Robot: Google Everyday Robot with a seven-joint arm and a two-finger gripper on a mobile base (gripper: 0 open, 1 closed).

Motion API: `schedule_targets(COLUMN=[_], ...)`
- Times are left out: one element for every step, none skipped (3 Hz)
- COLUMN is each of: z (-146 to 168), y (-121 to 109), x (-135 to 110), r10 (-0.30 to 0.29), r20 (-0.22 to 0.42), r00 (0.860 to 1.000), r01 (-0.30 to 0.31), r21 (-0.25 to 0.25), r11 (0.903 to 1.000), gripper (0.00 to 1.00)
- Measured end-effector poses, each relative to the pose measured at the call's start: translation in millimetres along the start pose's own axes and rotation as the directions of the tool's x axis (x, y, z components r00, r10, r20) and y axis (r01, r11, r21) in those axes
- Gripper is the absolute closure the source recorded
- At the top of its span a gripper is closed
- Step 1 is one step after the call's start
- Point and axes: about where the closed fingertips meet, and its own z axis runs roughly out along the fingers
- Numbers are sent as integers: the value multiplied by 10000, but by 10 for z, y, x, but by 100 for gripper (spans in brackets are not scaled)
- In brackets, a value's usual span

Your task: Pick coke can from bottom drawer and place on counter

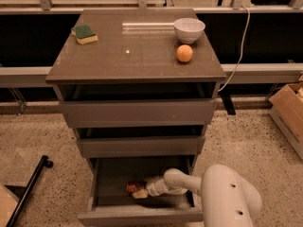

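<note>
Coke can point(133, 187), red, small, lying mid-floor in the open bottom drawer point(142, 216), white arm point(189, 181) bent in from the right, gripper point(141, 192) against the can, grip state cannot be told, orange point(184, 53) on the table point(132, 65) beyond.

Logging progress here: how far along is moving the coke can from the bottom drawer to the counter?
Done: the bottom drawer stands open. In hand: the end effector is inside it, right at the coke can on the drawer floor; a grip cannot be confirmed. Left: lifting the can out and setting it on the counter, which holds a sponge, a bowl and an orange.
</note>
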Motion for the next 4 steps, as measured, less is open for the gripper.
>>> schedule_targets(z=[-78,-189,-509,-976], y=[17,51,59,270], x=[-17,-54,-264,-413], r10=[106,177,1,-784], r20=[76,306,912,1104], r00=[9999,9994,9958,9908], r01=[-108,-190,-22,862], r21=[293,429,220,-678], r11=[9995,9989,9998,9940], gripper=[66,88,100,100])
